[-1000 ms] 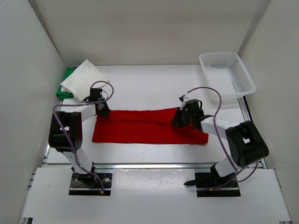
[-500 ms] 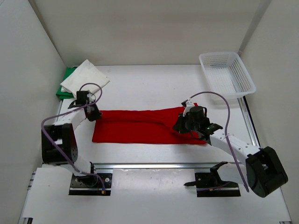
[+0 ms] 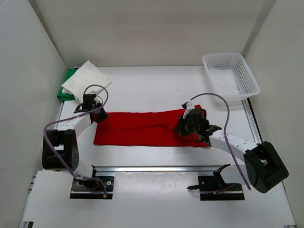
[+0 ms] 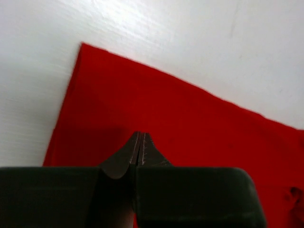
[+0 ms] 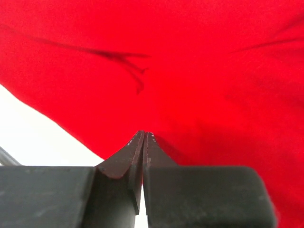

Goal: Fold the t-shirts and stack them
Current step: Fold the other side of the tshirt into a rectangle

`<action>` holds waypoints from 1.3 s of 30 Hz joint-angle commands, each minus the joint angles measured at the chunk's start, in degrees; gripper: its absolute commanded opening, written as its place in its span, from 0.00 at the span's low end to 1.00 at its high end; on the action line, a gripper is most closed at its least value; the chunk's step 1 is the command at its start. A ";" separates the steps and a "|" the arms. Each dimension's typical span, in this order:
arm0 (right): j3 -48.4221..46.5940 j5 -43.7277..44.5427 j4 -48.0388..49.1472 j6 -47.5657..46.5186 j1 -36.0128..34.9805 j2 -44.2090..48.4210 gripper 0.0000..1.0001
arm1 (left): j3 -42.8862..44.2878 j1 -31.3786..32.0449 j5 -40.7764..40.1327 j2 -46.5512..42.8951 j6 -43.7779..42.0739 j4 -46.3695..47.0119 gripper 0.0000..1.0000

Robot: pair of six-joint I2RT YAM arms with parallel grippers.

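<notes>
From above, the folded red cloth t-shirt (image 3: pixel 142 129) lies flat on the white desk (image 3: pixel 152 90). My left pincer (image 3: pixel 100 115) is at its far left corner and my right pincer (image 3: pixel 183 127) over its right end. The white cloth t-shirt (image 3: pixel 85 80) lies on the bright green cloth t-shirt (image 3: pixel 66 86), far left.

Left wrist: pincer clenched over red.

Right wrist: clenched likewise.

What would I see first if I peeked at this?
The bright red t-shirt jumps out, lying as a long strip across the middle of the white table. The left gripper and the right gripper, both closed, sit at its two ends. In the far left corner a white t-shirt lies on a green t-shirt, and a white mesh basket sits far right.
</notes>
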State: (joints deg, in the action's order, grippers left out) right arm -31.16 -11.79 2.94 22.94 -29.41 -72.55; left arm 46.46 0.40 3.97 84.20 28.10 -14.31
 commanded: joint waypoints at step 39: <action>-2.07 12.41 -5.23 -1.06 -3.11 -3.73 0.05 | -13.94 20.52 7.37 -3.70 13.12 25.20 0.04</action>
State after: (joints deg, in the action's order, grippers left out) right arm -32.84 0.60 -2.07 21.37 -34.44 -75.44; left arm 32.18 21.58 9.80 82.52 40.21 7.49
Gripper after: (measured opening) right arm 0.084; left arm 0.083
